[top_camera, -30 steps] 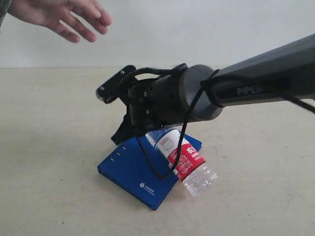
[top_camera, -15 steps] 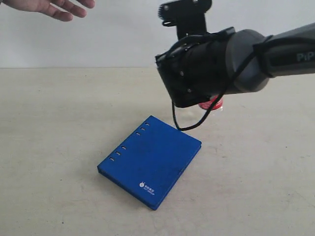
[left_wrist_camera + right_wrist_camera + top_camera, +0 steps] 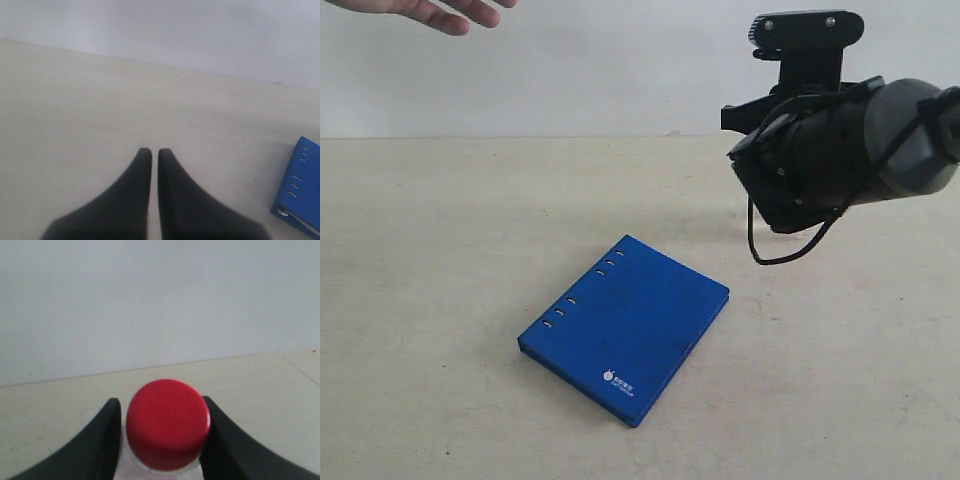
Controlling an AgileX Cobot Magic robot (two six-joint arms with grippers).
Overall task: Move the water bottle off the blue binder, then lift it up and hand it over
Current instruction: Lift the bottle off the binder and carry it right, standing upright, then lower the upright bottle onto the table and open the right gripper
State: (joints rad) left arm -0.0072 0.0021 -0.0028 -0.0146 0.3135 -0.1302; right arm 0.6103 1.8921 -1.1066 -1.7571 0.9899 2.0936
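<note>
The blue binder (image 3: 625, 325) lies flat and bare on the table; its corner also shows in the left wrist view (image 3: 300, 187). The water bottle (image 3: 167, 422) shows only in the right wrist view, red cap toward the camera, with my right gripper (image 3: 160, 401) shut on its neck just below the cap. In the exterior view the bottle is hidden behind the right arm's wrist (image 3: 840, 150), which hangs in the air to the right of the binder and above it. My left gripper (image 3: 154, 151) is shut on nothing, well above the bare table beside the binder.
A person's open hand (image 3: 430, 12) reaches in at the top left of the exterior view. The beige table (image 3: 440, 260) runs back to a pale wall. A black cable (image 3: 790, 245) loops under the right wrist.
My right arm has swung up and to the right with the bottle, off the binder. The binder now lies uncovered. The hand has drawn back towards the top left edge.
</note>
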